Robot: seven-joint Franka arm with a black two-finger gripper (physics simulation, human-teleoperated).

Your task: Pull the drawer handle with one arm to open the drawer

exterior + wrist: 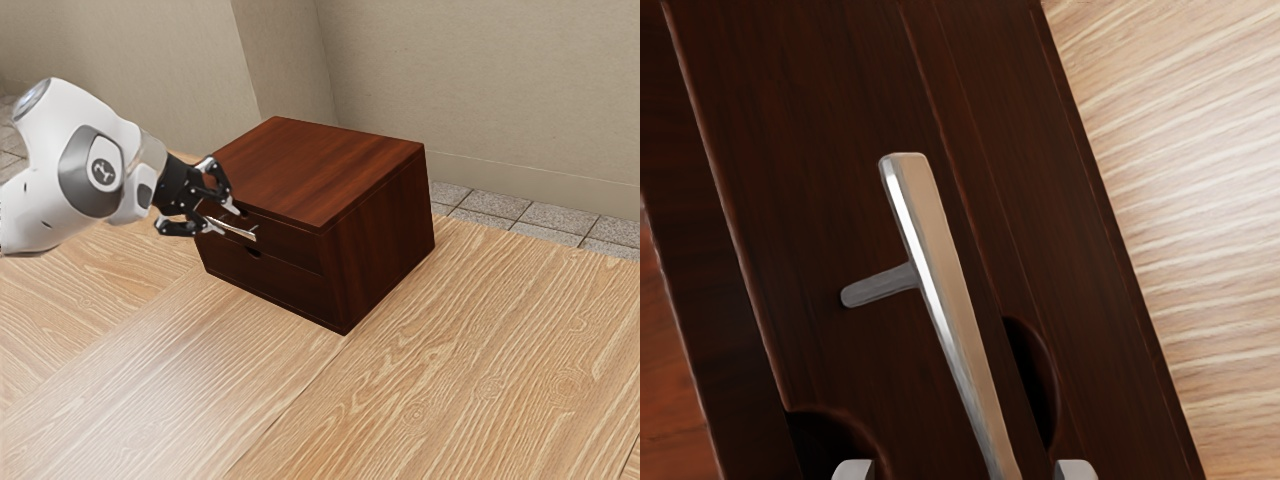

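A dark wooden cabinet [322, 168] stands on a tabletop with two drawers in its front. The upper drawer [287, 242] carries a silver bar handle [240, 230], and the lower drawer [272, 278] sits beneath it. My black gripper [222, 218] is at the handle's end nearest the arm, open, with one finger above the bar and one below. In the wrist view the handle [936, 262] runs across the drawer front [800, 180] and passes between my two fingertips [855, 469], with a gap on each side. The upper drawer's front lies close to the cabinet face.
The light wood tabletop [420, 380] spreads around the cabinet, wide and bare toward the exterior view's right and front. A beige wall [500, 80] with a tiled strip [540, 215] at its foot rises behind the cabinet.
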